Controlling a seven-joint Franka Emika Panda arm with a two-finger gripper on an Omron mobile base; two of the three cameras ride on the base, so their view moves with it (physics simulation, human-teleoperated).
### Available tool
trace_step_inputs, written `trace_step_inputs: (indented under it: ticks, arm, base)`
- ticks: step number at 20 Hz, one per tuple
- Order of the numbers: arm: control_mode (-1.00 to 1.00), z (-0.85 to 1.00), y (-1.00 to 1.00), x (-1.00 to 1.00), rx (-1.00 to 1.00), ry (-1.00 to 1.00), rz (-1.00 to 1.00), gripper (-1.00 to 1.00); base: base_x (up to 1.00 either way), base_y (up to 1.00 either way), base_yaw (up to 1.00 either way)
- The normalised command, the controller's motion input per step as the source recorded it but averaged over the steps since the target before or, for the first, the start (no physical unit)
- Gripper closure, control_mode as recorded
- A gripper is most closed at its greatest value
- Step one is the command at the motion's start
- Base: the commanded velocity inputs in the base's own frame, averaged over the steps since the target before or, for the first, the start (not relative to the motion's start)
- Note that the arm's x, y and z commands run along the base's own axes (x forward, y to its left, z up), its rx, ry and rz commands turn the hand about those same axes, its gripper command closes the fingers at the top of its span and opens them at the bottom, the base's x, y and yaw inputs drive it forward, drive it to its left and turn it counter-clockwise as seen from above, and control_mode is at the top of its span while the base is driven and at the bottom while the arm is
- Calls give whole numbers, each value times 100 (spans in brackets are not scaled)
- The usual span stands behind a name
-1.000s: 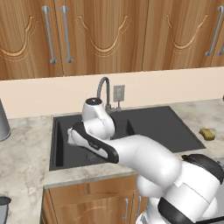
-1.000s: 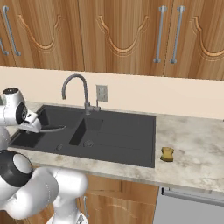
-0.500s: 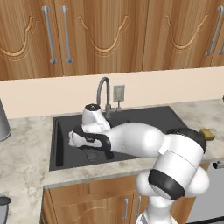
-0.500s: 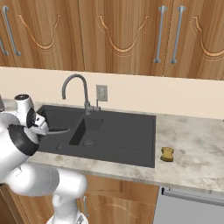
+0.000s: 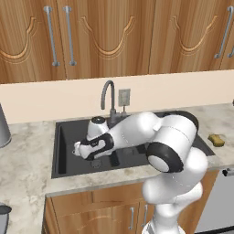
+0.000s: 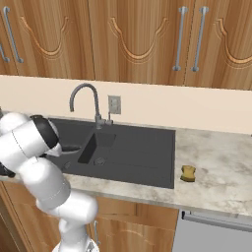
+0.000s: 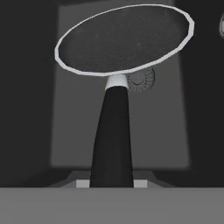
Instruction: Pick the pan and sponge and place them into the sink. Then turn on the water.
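Fingers (image 7: 112,183) clamp the shallow round dark pan's (image 7: 124,39) handle above the matte black sink (image 7: 74,131); an early release could clatter it against the basin.

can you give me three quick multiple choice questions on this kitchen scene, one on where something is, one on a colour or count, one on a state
1. Where does the sponge lie?
A. in the left basin
B. on the counter right of the sink
C. on the faucet

2. What colour is the sink?
A. matte black
B. white
C. steel blue

3. What is the hand doing?
A. hanging open over the counter
B. closed on the faucet lever
C. closed on the pan's handle, with the pan over a basin

Answers:
1 B, the yellow lump sits on the marble just past the sink's right edge.
2 A, both base views show a dark black double basin.
3 C, the hand view shows the dark handle running out from the fingertips to the rimmed pan, with a drain beneath.
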Motion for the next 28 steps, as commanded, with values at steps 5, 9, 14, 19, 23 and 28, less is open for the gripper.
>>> trace_step_inputs:
  ticks: [5,9,14,19,23,28]
  arm:
    - [-100,-50,0,46,0,0,3,100]
    - [-100,-48,3,33,0,-3,3,100]
    - [-100,-47,7,37,0,-2,4,100]
    - [-100,-45,8,31,0,-1,3,100]
    - [-100,-36,9,35,0,0,2,100]
    - [-100,-18,8,36,0,0,0,100]
  base:
    - [0,0,0]
    - [0,0,0]
    - [0,0,0]
    - [0,0,0]
    - [0,0,0]
    - [0,0,0]
